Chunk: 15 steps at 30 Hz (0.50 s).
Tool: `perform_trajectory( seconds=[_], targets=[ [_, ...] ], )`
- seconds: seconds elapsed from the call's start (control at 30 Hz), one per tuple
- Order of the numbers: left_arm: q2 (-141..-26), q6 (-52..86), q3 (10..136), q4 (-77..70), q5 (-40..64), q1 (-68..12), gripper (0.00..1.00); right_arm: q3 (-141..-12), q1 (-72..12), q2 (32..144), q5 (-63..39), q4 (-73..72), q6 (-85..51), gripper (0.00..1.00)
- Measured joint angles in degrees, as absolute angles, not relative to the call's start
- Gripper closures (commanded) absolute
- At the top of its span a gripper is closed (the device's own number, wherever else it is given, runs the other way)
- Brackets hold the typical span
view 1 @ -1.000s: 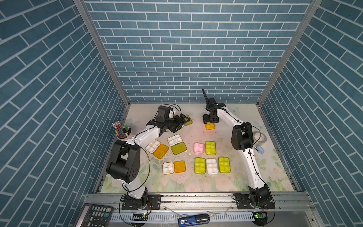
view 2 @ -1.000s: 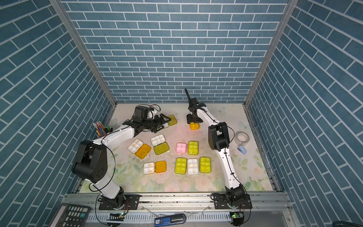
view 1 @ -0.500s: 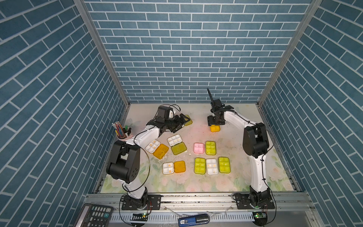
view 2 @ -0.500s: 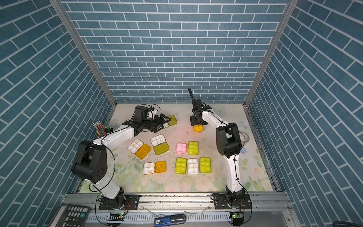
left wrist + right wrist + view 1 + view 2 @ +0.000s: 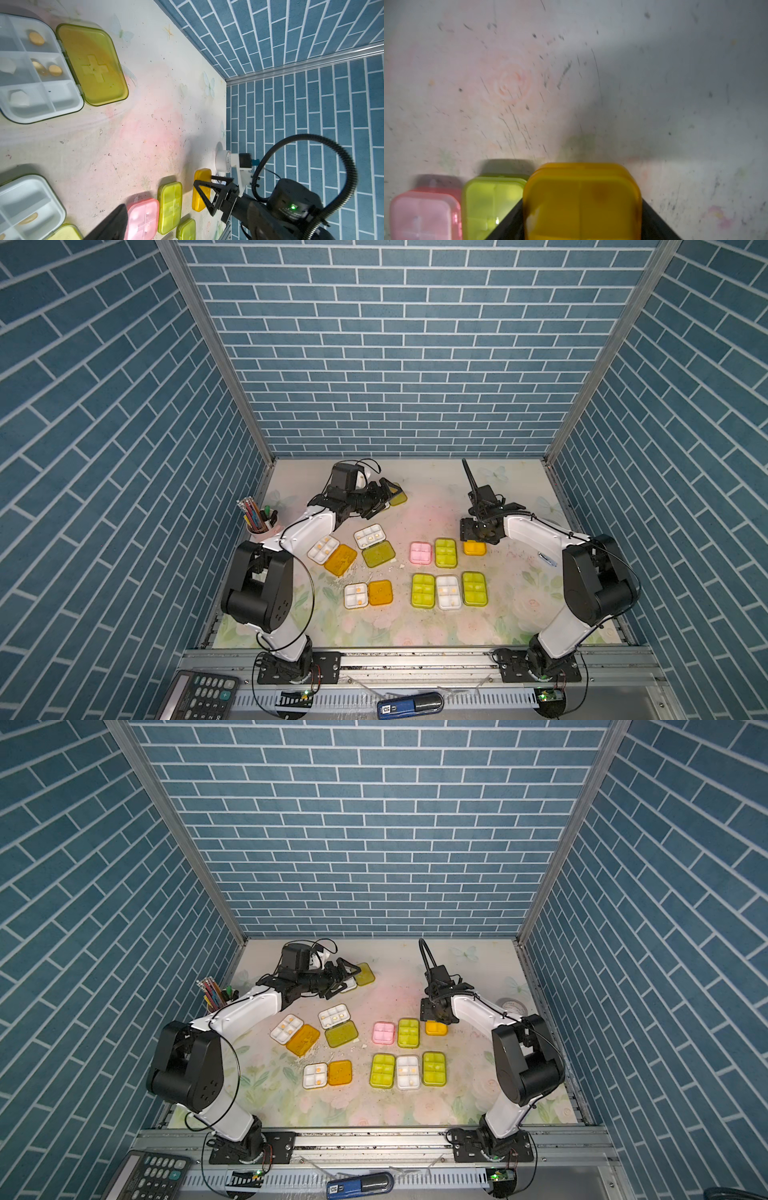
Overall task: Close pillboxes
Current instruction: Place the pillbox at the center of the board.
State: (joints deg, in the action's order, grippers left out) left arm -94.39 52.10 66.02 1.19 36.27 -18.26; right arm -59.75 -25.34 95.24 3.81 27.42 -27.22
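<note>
The right hand (image 5: 473,540) is gripping the closed orange pillbox (image 5: 581,203), its black fingers (image 5: 510,226) pressing against two opposite sides. This box is sitting just beside the closed yellow-green pillbox (image 5: 445,552), which is lying next to the closed pink pillbox (image 5: 420,553). The right wrist view is blurring, so it cannot be told whether the orange pillbox is touching the surface (image 5: 436,497).

The left hand (image 5: 379,499) is holding at the back of the surface with its fingers standing apart and nothing between them. It is positioned at the white tray of the rear open pillbox (image 5: 37,68), whose yellow-green lid is lying flat beside the tray.

Three more are lying open nearer the left arm: the orange-lidded pillbox (image 5: 332,554), the green-lidded pillbox (image 5: 374,545) and the front orange-lidded pillbox (image 5: 368,594). Pills are showing in their trays.

The row of three closed pillboxes (image 5: 448,592) is lying nearer the front, side by side.
</note>
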Motion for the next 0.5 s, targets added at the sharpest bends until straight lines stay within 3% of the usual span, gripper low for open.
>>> perform_trajectory(
  seconds=[0.2,0.5],
  targets=[
    [-94.39,52.23,65.63,0.97,36.23,-18.26,0.09,-52.64,-25.34,93.93,2.46,22.98,-29.82,0.39],
    [-94.39,52.31,65.54,0.93,36.21,-18.28,0.08,-52.21,-25.34,93.95,1.48,18.37,-30.26,0.38]
  ],
)
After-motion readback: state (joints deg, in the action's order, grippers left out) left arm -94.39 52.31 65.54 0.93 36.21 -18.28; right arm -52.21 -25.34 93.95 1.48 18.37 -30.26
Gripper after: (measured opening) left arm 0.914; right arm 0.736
